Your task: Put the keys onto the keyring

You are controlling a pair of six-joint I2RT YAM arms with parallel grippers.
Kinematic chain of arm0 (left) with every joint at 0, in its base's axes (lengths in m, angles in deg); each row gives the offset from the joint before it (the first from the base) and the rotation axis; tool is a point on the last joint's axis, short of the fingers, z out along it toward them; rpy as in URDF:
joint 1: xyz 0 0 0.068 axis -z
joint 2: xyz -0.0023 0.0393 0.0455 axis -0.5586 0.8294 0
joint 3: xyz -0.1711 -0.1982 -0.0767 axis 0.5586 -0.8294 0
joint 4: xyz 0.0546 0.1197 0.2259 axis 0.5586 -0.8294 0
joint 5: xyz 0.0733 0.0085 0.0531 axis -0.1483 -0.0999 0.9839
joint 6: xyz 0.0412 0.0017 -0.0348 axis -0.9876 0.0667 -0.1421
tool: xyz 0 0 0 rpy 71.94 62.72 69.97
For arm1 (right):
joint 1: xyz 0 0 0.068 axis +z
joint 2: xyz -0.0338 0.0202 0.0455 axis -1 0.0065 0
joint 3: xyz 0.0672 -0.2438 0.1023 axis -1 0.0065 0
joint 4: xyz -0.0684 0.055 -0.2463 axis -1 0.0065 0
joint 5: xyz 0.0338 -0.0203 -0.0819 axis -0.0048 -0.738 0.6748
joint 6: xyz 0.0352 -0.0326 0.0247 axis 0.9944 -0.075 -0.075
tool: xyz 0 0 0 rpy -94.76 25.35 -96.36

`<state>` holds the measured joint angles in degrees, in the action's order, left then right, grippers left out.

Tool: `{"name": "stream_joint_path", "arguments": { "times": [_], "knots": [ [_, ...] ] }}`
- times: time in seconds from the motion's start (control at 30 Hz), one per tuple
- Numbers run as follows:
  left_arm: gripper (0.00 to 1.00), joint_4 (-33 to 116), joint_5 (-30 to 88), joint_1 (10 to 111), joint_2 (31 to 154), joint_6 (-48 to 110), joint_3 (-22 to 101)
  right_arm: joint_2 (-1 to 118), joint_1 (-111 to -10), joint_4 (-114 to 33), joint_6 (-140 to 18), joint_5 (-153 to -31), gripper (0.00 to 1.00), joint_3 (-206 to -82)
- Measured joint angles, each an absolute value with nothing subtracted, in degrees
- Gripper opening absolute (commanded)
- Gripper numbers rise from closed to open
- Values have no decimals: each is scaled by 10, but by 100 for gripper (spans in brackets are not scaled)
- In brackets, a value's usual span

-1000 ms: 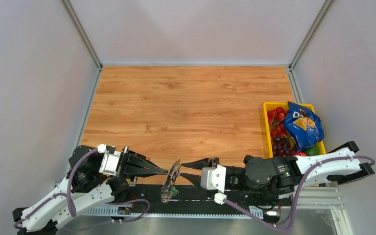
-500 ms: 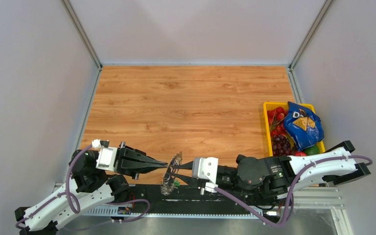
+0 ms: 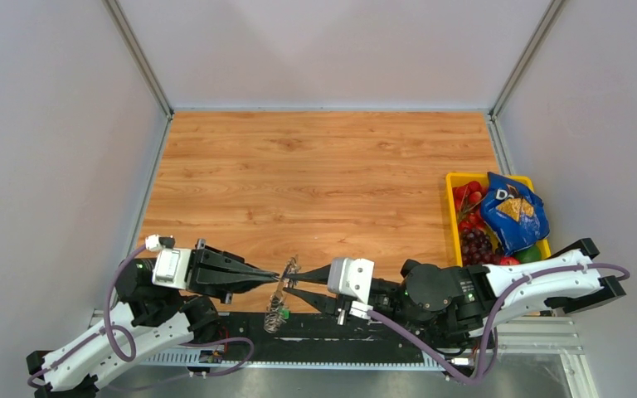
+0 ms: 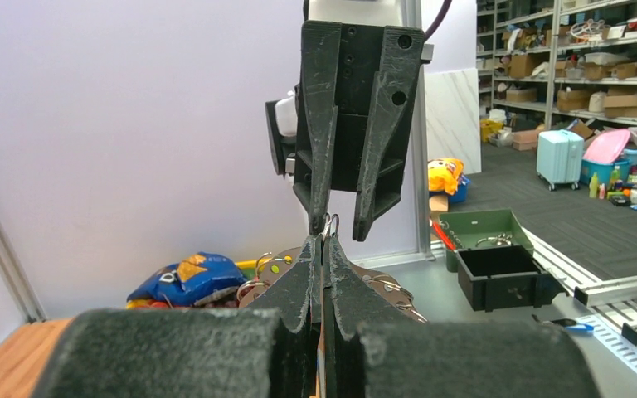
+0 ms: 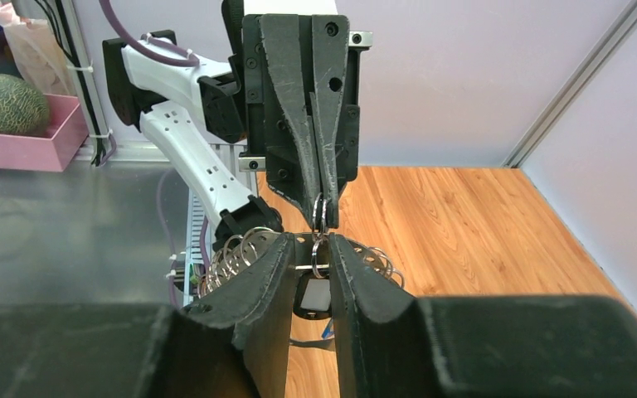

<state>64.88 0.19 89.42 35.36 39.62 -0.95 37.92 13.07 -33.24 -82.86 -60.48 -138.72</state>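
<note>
The keyring [image 3: 280,303] is a thin metal plate fringed with several split rings, and it hangs over the table's near edge. My left gripper [image 3: 277,274] is shut on one small ring [image 4: 329,222] at its top. The plate and rings [image 4: 377,286] fan out behind my left fingers. My right gripper [image 3: 292,287] meets the left one tip to tip. Its jaws [image 5: 313,240] stand a narrow gap apart. A short silver shaft and a ring span that gap, and a key with a black head [image 5: 313,297] hangs below them. Other keys are out of view.
A yellow bin [image 3: 456,178] at the right holds fruit and a blue chip bag [image 3: 510,211]. The wooden table [image 3: 315,182] stretches behind the grippers, walled on three sides. A black rail [image 3: 332,327] runs along the near edge under the keyring.
My right arm has reached left to the keyring and its jaws have narrowed. My left gripper has risen a little, still holding the keyring.
</note>
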Motion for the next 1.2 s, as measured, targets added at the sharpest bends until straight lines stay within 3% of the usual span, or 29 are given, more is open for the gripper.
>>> {"name": "stream_joint_path", "arguments": {
  "times": [0.3,0.53,0.87,1.1,1.2],
  "knots": [
    [0,656,2,894,342,401,-13,399,131,-360,-831,-600,27,-1387],
    [0,655,2,894,337,401,-13,405,131,-365,-837,-596,1,-1387],
    [1,656,2,894,337,401,-13,406,131,-369,-846,-592,0,-1387],
    [30,558,13,894,329,376,20,403,131,-345,-840,-587,0,-1387],
    [38,482,23,894,329,355,58,400,131,-307,-830,-588,0,-1395]
  ]
}}
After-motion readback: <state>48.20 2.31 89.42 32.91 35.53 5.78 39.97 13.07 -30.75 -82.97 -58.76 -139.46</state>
